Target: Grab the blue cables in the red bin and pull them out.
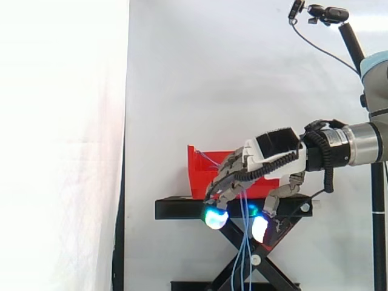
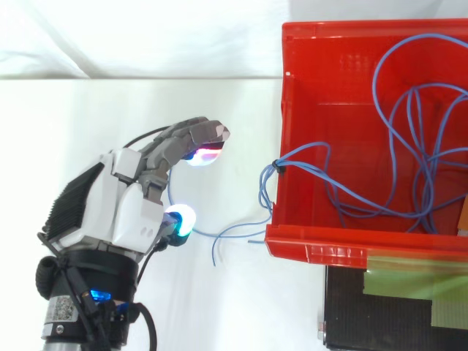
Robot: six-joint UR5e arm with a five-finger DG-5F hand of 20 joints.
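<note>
Mid-reach: the hand [image 2: 117,208], at 9 o'clock of the red bin [image 2: 314,245], holds fingers and thumb apart, not yet gripping the blue cables [image 2: 279,167], whose bulk lies in the bin, so the next move likely calls for moving toward 3 o'clock to grip them at the bin's edge

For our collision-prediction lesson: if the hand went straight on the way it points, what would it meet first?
Likely the outer wall of the red bin, judging from above. From the side the hand also slants down, so the black stand could come first.
</note>
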